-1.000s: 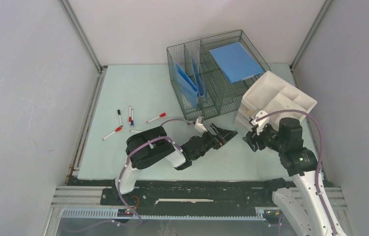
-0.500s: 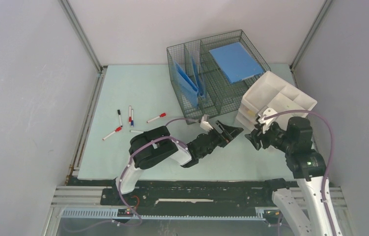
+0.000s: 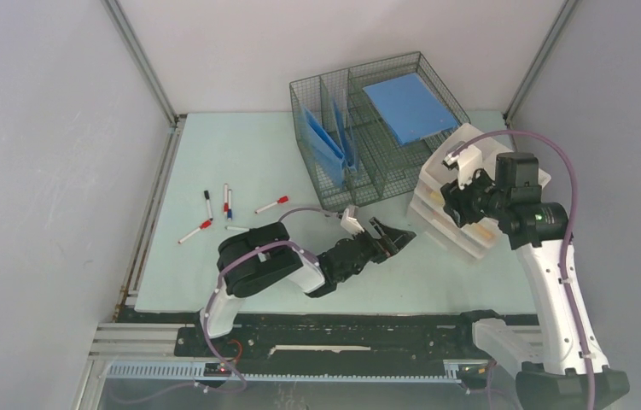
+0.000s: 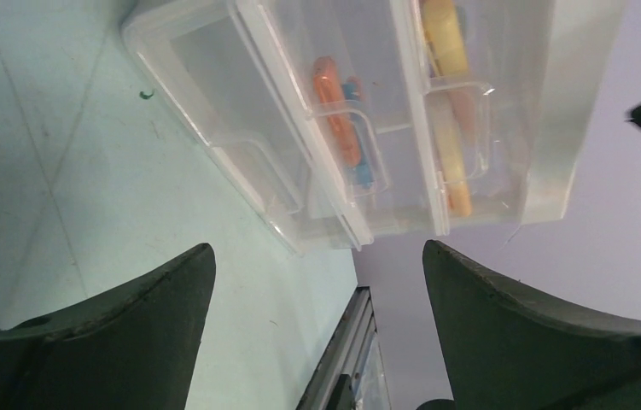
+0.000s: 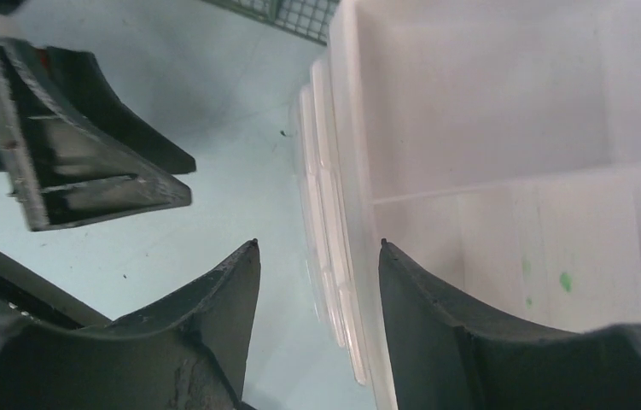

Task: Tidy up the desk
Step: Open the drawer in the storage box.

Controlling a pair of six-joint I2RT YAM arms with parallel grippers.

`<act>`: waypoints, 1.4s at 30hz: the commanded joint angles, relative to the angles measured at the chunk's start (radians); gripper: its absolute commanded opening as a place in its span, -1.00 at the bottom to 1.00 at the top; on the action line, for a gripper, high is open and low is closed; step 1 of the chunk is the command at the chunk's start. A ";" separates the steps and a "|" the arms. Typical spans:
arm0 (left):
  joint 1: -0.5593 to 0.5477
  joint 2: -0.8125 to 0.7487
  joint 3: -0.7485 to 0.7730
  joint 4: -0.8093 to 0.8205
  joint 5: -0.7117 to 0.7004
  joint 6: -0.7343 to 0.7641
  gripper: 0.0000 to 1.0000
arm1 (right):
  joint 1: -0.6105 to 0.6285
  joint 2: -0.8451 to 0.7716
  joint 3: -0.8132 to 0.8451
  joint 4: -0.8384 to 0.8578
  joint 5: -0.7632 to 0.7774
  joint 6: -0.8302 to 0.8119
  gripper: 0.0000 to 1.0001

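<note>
Mint-green table (image 3: pixel 240 154) spreads beneath both arms, with pens (image 3: pixel 271 205) scattered toward its left side. Left fingers (image 4: pixel 129 316) are spread wide and empty, low before the clear drawer box (image 4: pixel 317 102). The right fingers (image 5: pixel 206 316) straddle its top rim, but I cannot tell whether they grip it.

A wire basket (image 3: pixel 389 179) stands at the far edge of the tabletop (image 3: pixel 240 154), with folders (image 3: pixel 325 145) upright in its left compartments and a board (image 3: pixel 409 107) lying across its right one. A drawer unit (image 3: pixel 432 171) sits just right of the basket (close to the tabletop's right edge), and several markers (image 3: pixel 227 201) lie scattered well to the left. The left end effector (image 3: pixel 400 235) faces the unit's drawers without touching them, while the right end effector (image 3: pixel 453 201) hangs over the unit's top tray, one finger either side of its wall.
</note>
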 commanded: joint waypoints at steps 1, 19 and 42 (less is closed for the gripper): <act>-0.011 -0.087 -0.019 0.036 -0.028 0.077 0.93 | -0.013 0.002 0.034 -0.045 0.059 -0.035 0.20; -0.018 -0.072 -0.024 0.075 -0.011 0.065 0.93 | -0.015 0.157 0.078 -0.088 0.072 -0.037 -0.88; -0.059 0.000 -0.079 0.107 -0.119 -0.172 0.82 | 0.141 0.105 0.139 -0.047 -0.089 0.239 -1.00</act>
